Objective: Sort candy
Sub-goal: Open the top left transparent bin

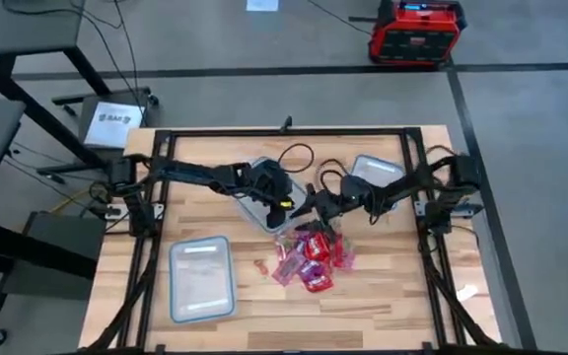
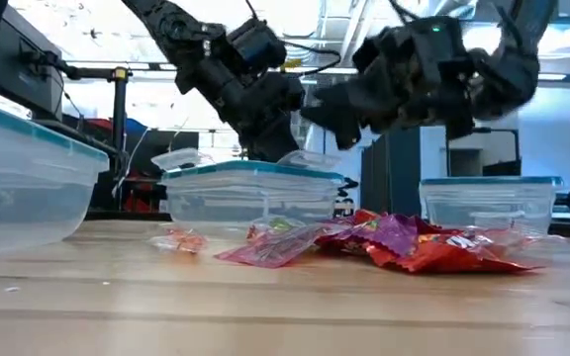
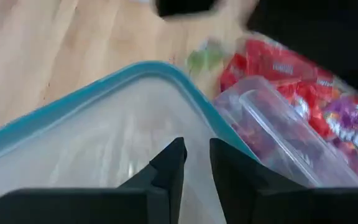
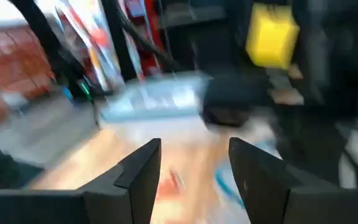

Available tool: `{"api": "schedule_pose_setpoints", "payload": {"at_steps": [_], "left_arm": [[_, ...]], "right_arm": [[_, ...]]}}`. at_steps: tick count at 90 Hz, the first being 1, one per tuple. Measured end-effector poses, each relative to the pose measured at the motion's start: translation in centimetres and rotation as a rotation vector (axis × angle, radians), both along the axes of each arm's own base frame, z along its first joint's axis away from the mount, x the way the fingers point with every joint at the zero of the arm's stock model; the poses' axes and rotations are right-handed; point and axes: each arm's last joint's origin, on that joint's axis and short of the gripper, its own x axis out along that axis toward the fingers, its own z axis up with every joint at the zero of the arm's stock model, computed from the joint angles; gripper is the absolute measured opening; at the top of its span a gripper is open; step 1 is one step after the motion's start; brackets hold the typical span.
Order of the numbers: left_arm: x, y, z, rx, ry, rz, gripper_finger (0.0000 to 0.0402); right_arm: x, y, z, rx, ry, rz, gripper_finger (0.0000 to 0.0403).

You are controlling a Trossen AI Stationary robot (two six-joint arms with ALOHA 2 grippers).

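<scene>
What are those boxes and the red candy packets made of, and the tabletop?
The boxes look like clear, glossy plastic with bluish rims; the wood shows through them. The candy packets seem to be shiny foil or plastic film, crinkled and glinting. The tabletop looks like pale wood planks, with visible grain.

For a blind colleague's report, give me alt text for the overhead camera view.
Seen from above, two dark arms meet over a wooden table: the left gripper above a clear container, the right gripper beside it. A pile of red and pink candy lies just below them.
</scene>
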Motion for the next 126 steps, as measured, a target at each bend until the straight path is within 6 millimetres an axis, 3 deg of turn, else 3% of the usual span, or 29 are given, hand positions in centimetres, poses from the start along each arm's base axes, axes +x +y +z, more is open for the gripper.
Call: {"api": "schedule_pose_setpoints", "payload": {"at_steps": [8,19,31,39,52,63,76,88,103,116,126], "left_arm": [[-0.8,-0.4,2.4,0.068,0.079,0.028,0.0068],[-2.6,-1.1,5.8,0.128,0.167,0.139,0.0068],[-5.0,-2.4,7.7,0.138,0.213,0.263,0.0068],[-6.5,-3.2,7.3,0.16,0.218,0.341,0.0068],[-8.0,-3.7,3.7,0.11,0.167,0.405,0.0068],[-9.0,-2.8,1.0,0.072,0.119,0.473,0.0068],[-10.1,-1.5,-0.9,0.106,0.189,0.476,0.0068],[-9.9,0.6,-0.8,0.192,0.152,0.443,0.0068],[-9.1,2.4,1.1,0.315,0.099,0.39,0.0068],[-8.2,2.5,4.3,0.319,0.028,0.393,0.0068],[-7.7,1.5,5.4,0.24,-0.024,0.381,0.0068]], "right_arm": [[0.1,-0.3,2.5,-0.064,0.063,-0.072,0.0179],[0.2,-1.0,4.0,-0.122,0.224,-0.184,0.0179],[1.4,-2.0,5.9,-0.134,0.241,-0.265,0.0179],[2.6,-2.7,5.7,-0.132,0.278,-0.281,0.0179],[5.0,-4.0,3.8,-0.151,0.376,-0.288,0.0179],[6.0,-4.6,1.8,-0.165,0.534,-0.275,0.0179],[6.3,-3.9,1.8,-0.154,0.588,-0.259,0.0179],[6.8,-2.1,2.1,-0.151,0.545,-0.207,0.0179],[7.1,-0.2,3.6,-0.205,0.442,-0.129,0.0179],[5.4,-0.3,6.9,-0.212,0.418,-0.148,0.0179],[3.9,-1.2,8.9,-0.224,0.423,-0.186,0.0179]]}}
